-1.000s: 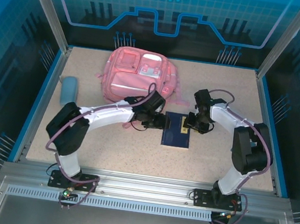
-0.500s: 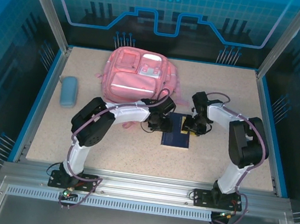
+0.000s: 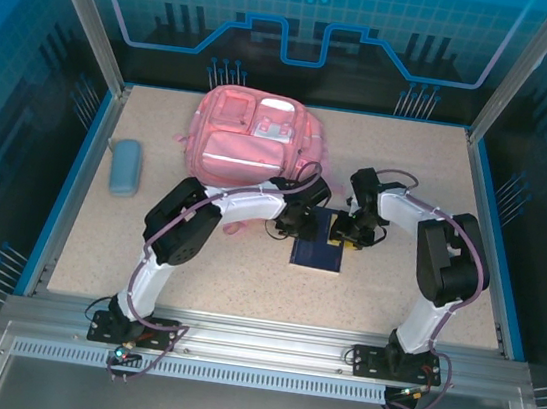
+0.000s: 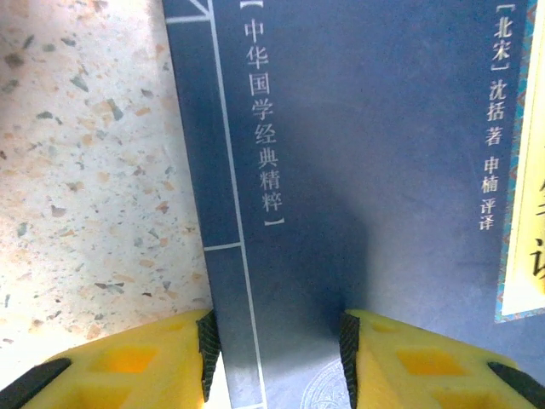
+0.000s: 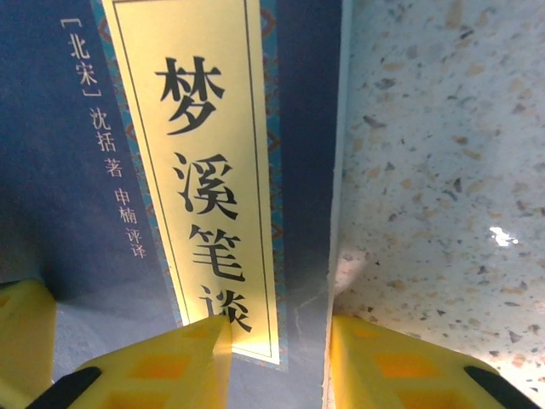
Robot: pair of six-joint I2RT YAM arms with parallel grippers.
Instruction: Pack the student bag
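Note:
The student bag [image 3: 252, 141], a pink backpack, lies flat at the back of the table. In front of it lies a dark blue book [image 3: 317, 255] with a yellow title label [image 5: 204, 170]. My left gripper [image 3: 305, 223] is down at the middle of the book's left edge. In the left wrist view my left gripper [image 4: 277, 362] is open, one yellow finger [image 4: 128, 366] at the spine edge and the other over the cover [image 4: 358, 153]. My right gripper [image 3: 346, 232] is at the middle of the right edge. My right gripper [image 5: 279, 362] is open, straddling the book's right edge.
A light-blue pencil case [image 3: 125, 166] lies near the left wall. Speckled tabletop [image 5: 443, 170] shows to the right of the book. Blue walls and metal posts ring the table, with a metal rail along the near edge.
The left arm has swung right, bringing its gripper down onto the book's left edge. Both grippers' jaws have narrowed. The book has turned slightly, its near end shifting left.

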